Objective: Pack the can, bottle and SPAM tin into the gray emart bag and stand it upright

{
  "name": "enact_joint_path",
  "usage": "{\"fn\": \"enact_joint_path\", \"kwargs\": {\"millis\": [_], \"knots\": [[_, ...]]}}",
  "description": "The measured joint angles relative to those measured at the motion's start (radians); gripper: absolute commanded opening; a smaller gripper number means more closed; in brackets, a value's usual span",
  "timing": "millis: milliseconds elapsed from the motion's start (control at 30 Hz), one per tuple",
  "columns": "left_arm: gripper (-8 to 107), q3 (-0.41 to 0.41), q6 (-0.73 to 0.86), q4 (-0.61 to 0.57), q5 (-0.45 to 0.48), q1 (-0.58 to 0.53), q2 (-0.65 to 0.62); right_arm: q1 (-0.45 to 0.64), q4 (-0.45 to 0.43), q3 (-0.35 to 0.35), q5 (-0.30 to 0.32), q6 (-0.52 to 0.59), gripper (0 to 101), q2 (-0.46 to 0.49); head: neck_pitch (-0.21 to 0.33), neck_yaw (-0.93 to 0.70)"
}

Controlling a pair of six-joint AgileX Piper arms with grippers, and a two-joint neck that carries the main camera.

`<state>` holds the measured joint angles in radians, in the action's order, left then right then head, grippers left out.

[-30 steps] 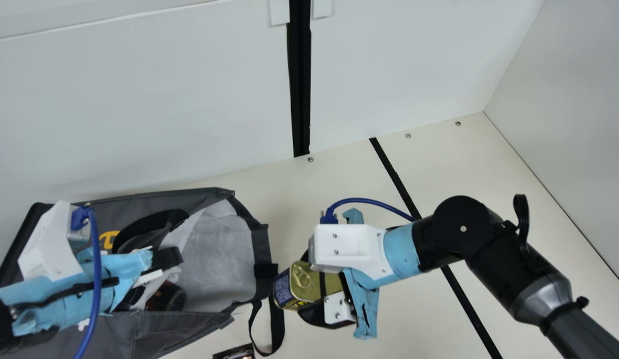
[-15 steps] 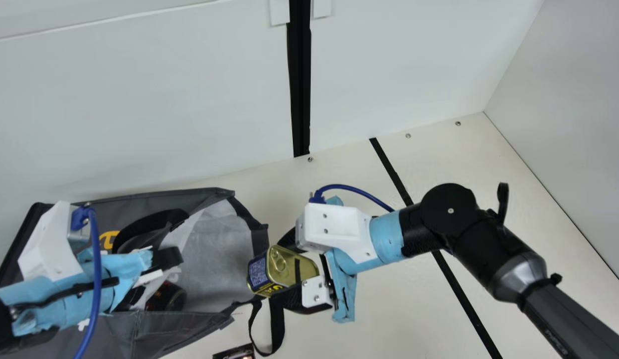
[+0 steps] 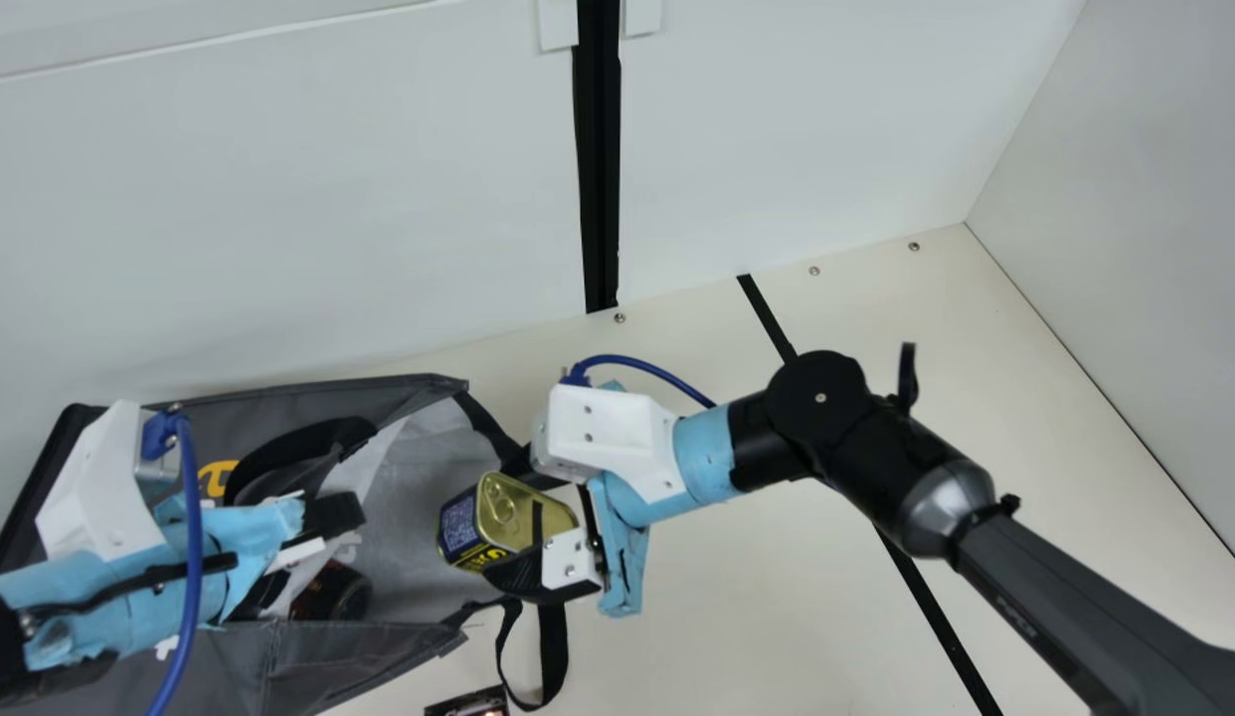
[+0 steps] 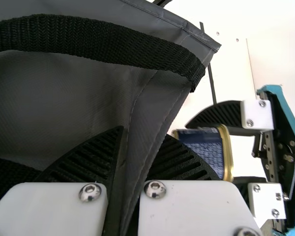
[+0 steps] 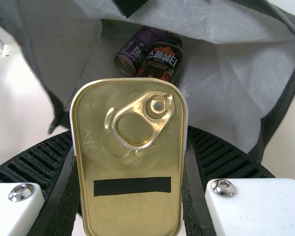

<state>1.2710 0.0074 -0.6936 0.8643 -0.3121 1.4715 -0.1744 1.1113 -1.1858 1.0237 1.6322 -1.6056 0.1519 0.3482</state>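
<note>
One gray emart bag [image 3: 289,403] lies open on its side, your left gripper [image 3: 309,549] pinching its fabric. Inside you've got the bottle [image 5: 161,59] and can [image 5: 132,53]; at the mouth, your right gripper [image 3: 516,519] holds the SPAM tin [image 5: 130,164].

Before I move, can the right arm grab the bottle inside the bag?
Probably not: the right gripper holds the SPAM tin, though the open bag seems to leave a way to the bottle.

Free way into the gray emart bag [image 3: 409,532]; bottle [image 5: 162,59] and can [image 5: 132,55] as obstacles deeper inside
</note>
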Motion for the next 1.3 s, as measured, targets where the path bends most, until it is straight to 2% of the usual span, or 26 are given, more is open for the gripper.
{"fn": "enact_joint_path", "kwargs": {"millis": [567,1233,1300], "knots": [[-8,0.0,0.0,0.0,0.0,0.0,0.0,-0.109,0.048,-0.116,-0.06,-0.031,0,-0.164,0.0,0.0],[-8,0.0,0.0,0.0,0.0,0.0,0.0,-0.208,0.063,-0.208,-0.109,-0.048,0,-0.279,0.0,0.0],[-8,0.0,0.0,0.0,0.0,0.0,0.0,-0.216,0.06,-0.215,-0.113,-0.054,7,-0.284,0.0,0.0]]}}
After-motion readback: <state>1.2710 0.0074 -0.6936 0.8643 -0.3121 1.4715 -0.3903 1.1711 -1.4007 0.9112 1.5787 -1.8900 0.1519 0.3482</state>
